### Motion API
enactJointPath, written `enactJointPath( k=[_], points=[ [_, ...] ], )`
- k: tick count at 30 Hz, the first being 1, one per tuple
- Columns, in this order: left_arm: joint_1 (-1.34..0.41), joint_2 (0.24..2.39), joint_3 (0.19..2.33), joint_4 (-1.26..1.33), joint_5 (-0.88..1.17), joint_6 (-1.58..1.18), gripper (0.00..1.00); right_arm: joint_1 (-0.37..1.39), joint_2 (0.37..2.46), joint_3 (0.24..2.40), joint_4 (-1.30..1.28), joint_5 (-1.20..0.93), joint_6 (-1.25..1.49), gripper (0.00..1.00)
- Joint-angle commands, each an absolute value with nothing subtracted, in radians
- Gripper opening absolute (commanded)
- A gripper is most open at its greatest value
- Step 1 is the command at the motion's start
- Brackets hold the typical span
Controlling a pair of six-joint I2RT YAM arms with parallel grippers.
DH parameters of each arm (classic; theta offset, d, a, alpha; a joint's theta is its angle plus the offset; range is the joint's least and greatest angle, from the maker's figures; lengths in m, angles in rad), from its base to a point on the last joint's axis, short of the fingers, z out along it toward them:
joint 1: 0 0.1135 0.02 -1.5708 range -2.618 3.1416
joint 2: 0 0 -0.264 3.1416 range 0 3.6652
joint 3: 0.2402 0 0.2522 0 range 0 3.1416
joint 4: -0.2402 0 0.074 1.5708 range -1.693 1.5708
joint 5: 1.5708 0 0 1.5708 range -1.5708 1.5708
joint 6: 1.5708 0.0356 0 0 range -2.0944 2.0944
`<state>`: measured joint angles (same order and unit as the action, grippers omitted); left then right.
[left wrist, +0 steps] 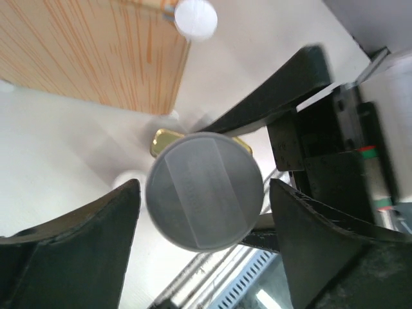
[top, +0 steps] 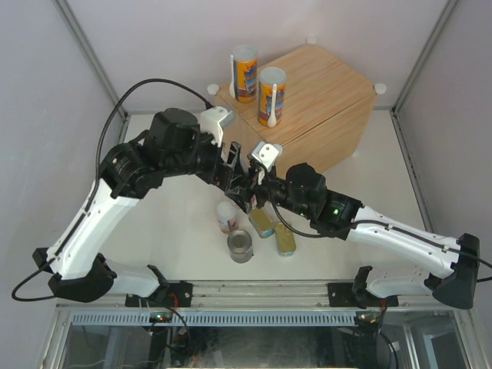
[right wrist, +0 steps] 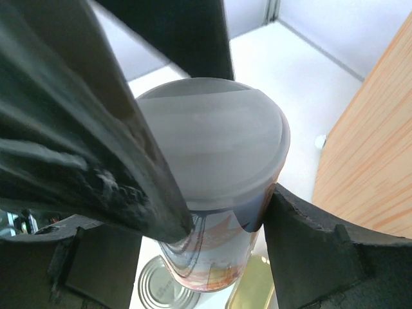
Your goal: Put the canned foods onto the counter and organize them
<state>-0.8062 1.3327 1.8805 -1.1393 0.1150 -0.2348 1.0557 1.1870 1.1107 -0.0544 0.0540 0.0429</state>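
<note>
Gold tin (corners only) hidden behind the white-lidded tube.

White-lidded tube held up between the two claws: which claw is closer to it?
Right. The right gripper clamps the white-lidded tube, fingers touching both sides; the left gripper straddles its lid with gaps either side.

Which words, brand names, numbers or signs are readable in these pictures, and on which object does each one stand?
No text can be read in any view.
Rear orange-blue tube and front orange-blue tube: coloured print, too small.
Raised white-red tube: red print on its side, blurred.
Standing white-red tube: too small.
Silver-topped can, left gold tin, right gold tin: no lettering shows.
</note>
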Motion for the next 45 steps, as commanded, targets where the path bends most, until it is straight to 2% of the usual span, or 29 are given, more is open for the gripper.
enactJointPath(
  k=[1,10,21,29,45],
  points=[
    [-0.805,1.253,1.890,-1.004,0.074,-0.247,0.94,1.048,1.152,1.152,-0.055,0.069,0.067,0.00],
    [-0.804,1.232,1.878,-1.002,-0.006,-0.261,0.96,1.051,1.125,1.152,-0.063,0.091,0.067,0.00],
    [-0.804,1.119,1.751,-0.921,-0.363,-0.311,0.95,1.059,1.013,1.215,-0.136,0.140,0.064,0.00],
    [-0.804,1.057,1.640,-0.833,-0.450,-0.326,0.94,1.058,0.938,1.269,-0.185,0.236,0.014,0.00],
    [-0.804,0.994,1.513,-0.737,-0.466,-0.333,0.93,0.766,0.906,1.330,-0.180,0.256,-0.015,0.00]
  ],
)
